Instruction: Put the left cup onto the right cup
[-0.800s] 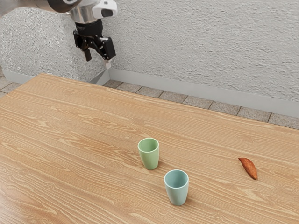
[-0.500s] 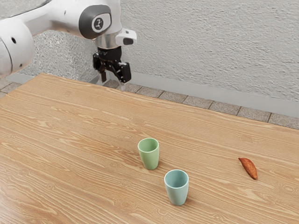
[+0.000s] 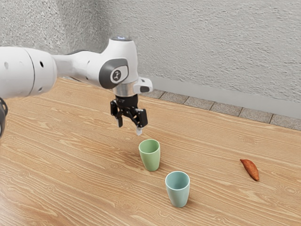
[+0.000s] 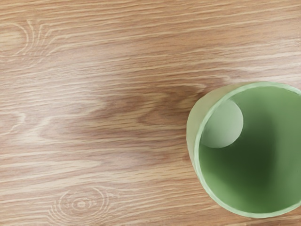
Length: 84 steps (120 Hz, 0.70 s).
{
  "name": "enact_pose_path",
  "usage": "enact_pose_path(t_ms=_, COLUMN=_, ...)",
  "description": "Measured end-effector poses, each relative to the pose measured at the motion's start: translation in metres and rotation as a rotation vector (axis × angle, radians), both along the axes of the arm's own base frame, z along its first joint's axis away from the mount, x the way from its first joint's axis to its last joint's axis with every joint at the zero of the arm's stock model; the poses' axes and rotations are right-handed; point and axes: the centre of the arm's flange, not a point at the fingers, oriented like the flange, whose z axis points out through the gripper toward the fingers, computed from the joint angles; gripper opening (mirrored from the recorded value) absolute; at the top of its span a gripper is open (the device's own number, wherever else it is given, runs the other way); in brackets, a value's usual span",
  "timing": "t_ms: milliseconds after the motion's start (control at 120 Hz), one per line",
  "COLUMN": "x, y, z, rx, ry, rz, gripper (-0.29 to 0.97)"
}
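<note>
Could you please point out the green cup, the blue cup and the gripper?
green cup (image 3: 149,161): exterior view, on its side wall.
blue cup (image 3: 178,194): exterior view, on its side wall.
gripper (image 3: 130,128): exterior view, midway between its fingertips.

A bare room, half home, half test bench. A broad wooden table (image 3: 61,155) fills the lower frame. Across the top runs a rough grey plaster wall (image 3: 225,37) above a plain skirting strip (image 3: 235,96) and a band of stone floor tiles (image 3: 225,109). The green cup (image 3: 149,154) and blue cup (image 3: 178,188) near the bottom centre hint at a home. The white robot arm (image 3: 70,70) at left says lab, possibly a staged mock-up.
</note>
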Motion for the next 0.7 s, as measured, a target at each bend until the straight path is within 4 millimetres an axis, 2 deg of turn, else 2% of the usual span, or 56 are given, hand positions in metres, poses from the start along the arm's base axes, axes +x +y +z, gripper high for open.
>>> enact_pose_path(t_ms=83, x=-0.025, y=-0.010, z=-0.005, rx=-0.013, ry=0.006, rz=0.011, gripper=0.68)
enact_pose_path(t_ms=208, x=-0.035, y=-0.019, z=-0.015, rx=-0.019, ry=-0.008, rz=0.035, gripper=0.68)
enact_pose_path(t_ms=325, x=-0.035, y=-0.024, z=-0.022, rx=-0.022, ry=-0.032, rz=0.054, gripper=0.68)
enact_pose_path(t_ms=700, x=-0.017, y=-0.031, z=-0.056, rx=-0.027, ry=-0.106, rz=0.118, gripper=0.68)
